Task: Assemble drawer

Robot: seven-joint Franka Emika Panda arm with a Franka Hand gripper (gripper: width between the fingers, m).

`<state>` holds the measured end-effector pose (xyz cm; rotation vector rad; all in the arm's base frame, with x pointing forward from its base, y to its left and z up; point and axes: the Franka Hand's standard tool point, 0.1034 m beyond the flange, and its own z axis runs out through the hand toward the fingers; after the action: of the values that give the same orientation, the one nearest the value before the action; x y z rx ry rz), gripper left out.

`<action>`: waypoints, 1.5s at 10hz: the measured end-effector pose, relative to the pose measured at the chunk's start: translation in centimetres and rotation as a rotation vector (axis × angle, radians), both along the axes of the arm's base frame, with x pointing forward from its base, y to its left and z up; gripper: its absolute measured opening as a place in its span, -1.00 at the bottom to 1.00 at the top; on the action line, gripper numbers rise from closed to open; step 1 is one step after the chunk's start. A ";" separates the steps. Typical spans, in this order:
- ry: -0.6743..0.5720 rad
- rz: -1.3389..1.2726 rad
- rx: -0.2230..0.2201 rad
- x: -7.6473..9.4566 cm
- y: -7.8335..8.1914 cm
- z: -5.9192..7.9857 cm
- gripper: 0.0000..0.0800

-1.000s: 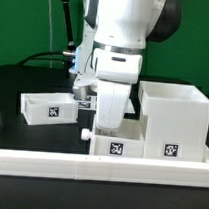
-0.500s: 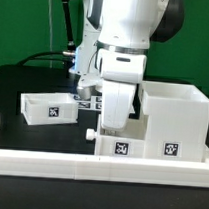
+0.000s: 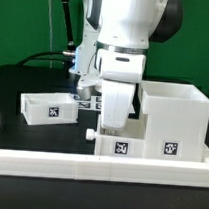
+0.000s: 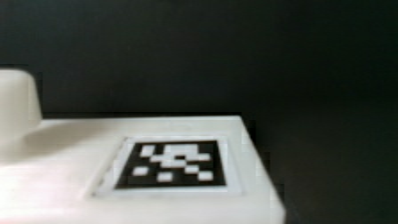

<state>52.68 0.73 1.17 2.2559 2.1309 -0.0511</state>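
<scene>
- Exterior view, gripper (image 3: pixel 111 126): it hangs straight down from the wrist over the near tray. Its lower end meets the tray's upper edge, and the fingertips are hidden there. I cannot tell how far apart the fingers stand, or whether they grip the tray wall.
- Exterior view, near tray (image 3: pixel 120 146): it rests on the black table (image 3: pixel 19 82), directly under the fingers. Its long side runs across the view. Its knob (image 3: pixel 90 135) juts toward the exterior view's left.
- Exterior view, box housing (image 3: pixel 174 119): it stands upright, taller than the tray, on the exterior view's right. It is close against the tray's knobless end; whether they touch cannot be told.
- Exterior view, far tray (image 3: pixel 49 108): it lies well apart, toward the exterior view's left.
- Exterior view, rail (image 3: pixel 98 170): it is long and low, and lies across the front just beside the near tray.
- Judgement: the coming move turns on the housing lying along the tray's long axis, opposite the knob.
- Wrist view, tag (image 4: pixel 175 163): it sits on a flat white face, probably the near tray, close under the camera. The dark table lies beyond. No finger is clearly in view, and a blurred white form at the edge cannot be identified.
</scene>
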 end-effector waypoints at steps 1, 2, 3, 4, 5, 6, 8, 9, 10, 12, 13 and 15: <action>0.006 0.008 0.001 0.2 0.4 -0.1 -0.89; 0.007 0.014 -0.001 0.4 0.5 -0.1 -0.89; 0.006 0.029 -0.005 0.6 0.4 -0.1 -0.89; 0.006 0.031 -0.005 0.6 0.2 -0.1 -0.89; 0.006 0.029 -0.005 0.6 0.2 -0.1 -0.89; 0.005 0.029 -0.005 0.6 0.2 -0.1 -0.89; 0.001 0.027 -0.004 0.8 0.4 0.2 -0.36; -0.005 0.022 -0.004 1.0 0.6 0.8 0.09; 0.005 0.014 -0.007 1.0 0.6 1.3 0.42; 0.010 0.002 -0.013 1.2 0.7 3.1 0.58; 0.007 -0.003 -0.014 1.4 0.6 3.9 0.61; -0.005 -0.010 -0.020 1.9 -0.3 5.7 0.62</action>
<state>54.60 0.44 6.90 2.2529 2.1074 -0.0662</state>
